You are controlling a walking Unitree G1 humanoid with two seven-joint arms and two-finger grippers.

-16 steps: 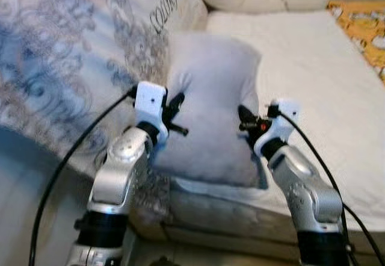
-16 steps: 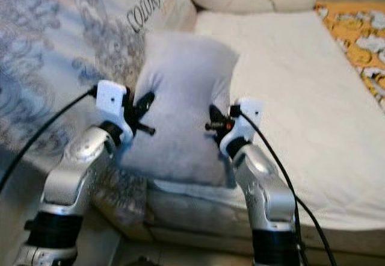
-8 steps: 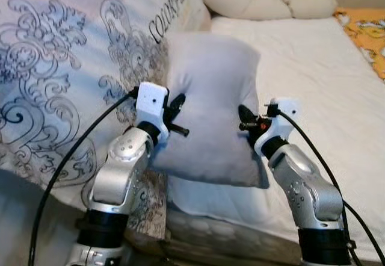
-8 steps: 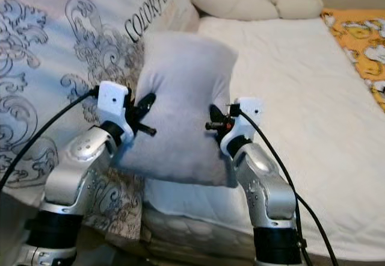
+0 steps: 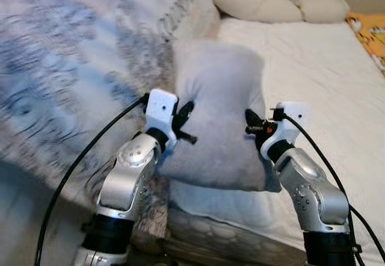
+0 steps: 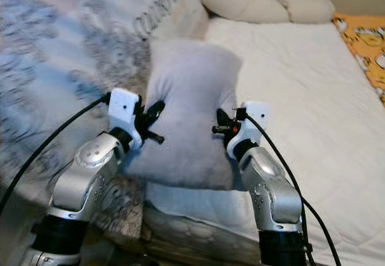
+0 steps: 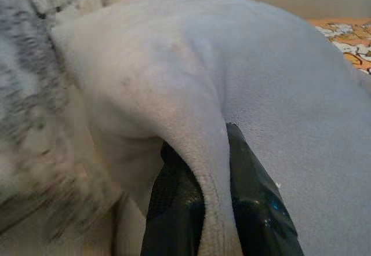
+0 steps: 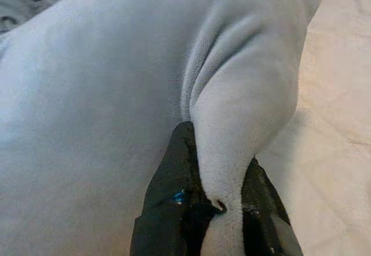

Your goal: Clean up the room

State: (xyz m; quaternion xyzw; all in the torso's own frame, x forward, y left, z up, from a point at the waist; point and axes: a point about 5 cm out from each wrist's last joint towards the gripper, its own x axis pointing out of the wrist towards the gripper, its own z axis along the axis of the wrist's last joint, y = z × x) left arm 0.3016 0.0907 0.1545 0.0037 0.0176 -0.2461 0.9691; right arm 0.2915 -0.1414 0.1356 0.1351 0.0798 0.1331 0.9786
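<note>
**Both grippers pinch grey pillow above bed's near edge**

Grey pillow (image 5: 219, 112) is held up between the two arms, over the near edge of the bed (image 5: 319, 67), roughly upright, its lower part hanging just above the white sheet. Plain light-grey plush fabric, puckered where gripped.

Left gripper (image 5: 183, 121) is at the pillow's left side, jaws pinching a fold of the fabric; in the left wrist view the fold (image 7: 203, 169) runs down between the two black fingers (image 7: 174, 209). Right gripper (image 5: 255, 124) is at the pillow's right side, jaws likewise pressed on a bunched ridge of fabric, seen in the right wrist view (image 8: 232, 152) squeezed between the black fingers (image 8: 168, 192). Both silver arms reach up from the bottom of the head views, black cables trailing from each white wrist.

Patterned duvet (image 5: 66, 79), white with grey scrollwork, is heaped along the bed's left side, just beside the pillow and draping over the near-left edge; blurred in the head views. Cream knotted cushion (image 5: 277, 7) lies at the bed's far edge. Orange printed fabric (image 5: 370, 28) sits at the far-right corner. Quilted mattress side (image 5: 222, 236) shows below the pillow.
</note>
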